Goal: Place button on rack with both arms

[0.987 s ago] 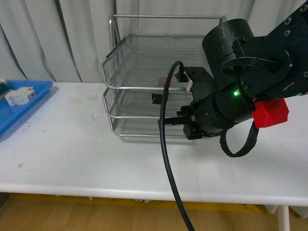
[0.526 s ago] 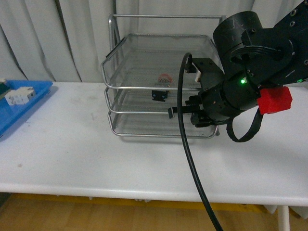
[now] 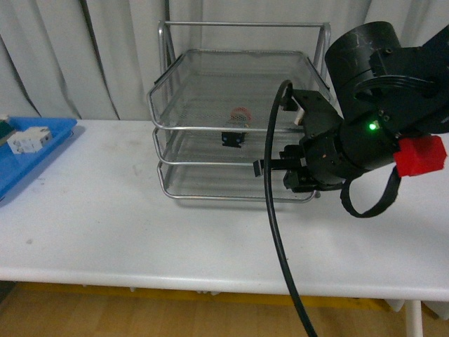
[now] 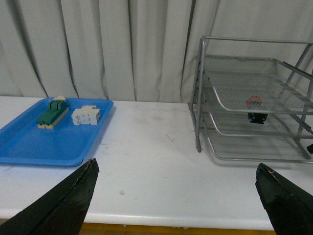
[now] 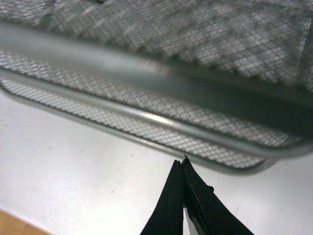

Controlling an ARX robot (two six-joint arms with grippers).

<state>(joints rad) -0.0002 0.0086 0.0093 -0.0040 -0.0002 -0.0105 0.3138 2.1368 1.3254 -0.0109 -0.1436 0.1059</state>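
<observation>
a: where's the button?

b: on the rack's middle tray, beyond my right end effector, whose fingers are together, empty.

a: left end effector?

b: spread apart, farther off.

Soft, even indoor light fills all three views, with no hard shadows on the white tabletop. Faint grey shading lies under the silver wire-mesh three-tier rack. The front view is slightly grainy but sharp. In the right wrist view the rack's mesh and tube are close and strongly blurred. The left wrist view is clear, mildly soft.
</observation>
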